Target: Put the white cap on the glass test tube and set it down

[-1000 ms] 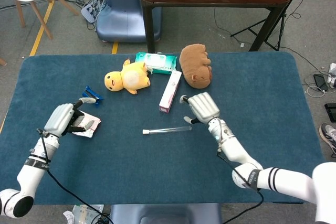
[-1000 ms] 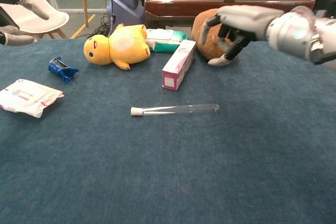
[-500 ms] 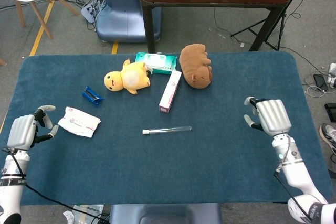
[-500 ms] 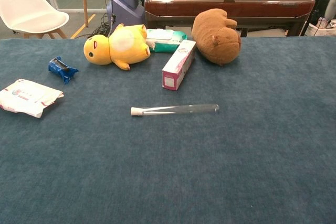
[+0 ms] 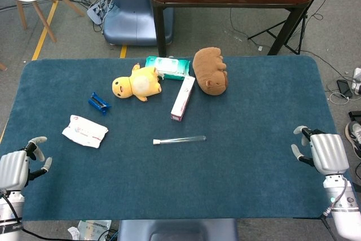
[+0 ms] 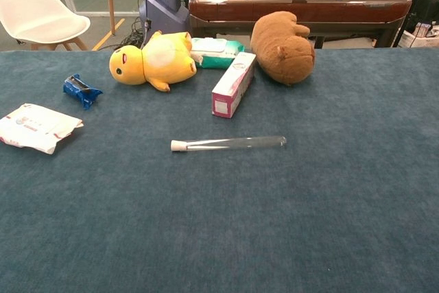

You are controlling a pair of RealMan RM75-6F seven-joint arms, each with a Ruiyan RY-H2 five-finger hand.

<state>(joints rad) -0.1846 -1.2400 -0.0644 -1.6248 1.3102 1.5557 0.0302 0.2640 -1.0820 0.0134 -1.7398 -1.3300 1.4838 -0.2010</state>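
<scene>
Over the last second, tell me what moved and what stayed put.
Both robot hands pulled back from mid-table to the near corners: the left robot hand left the white packet, the right robot hand left the spot by the brown plush. Both hold nothing, fingers apart. The capped test tube and the other things lie where they were.

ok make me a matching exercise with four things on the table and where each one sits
Things:
1. test tube
2. yellow plush
3. brown plush
4. white packet

Places:
A. far side, right of the pink box
B. left edge
C. lying flat in the middle
D. far side, left of the pink box

Pairs: 1-C, 2-D, 3-A, 4-B
</scene>
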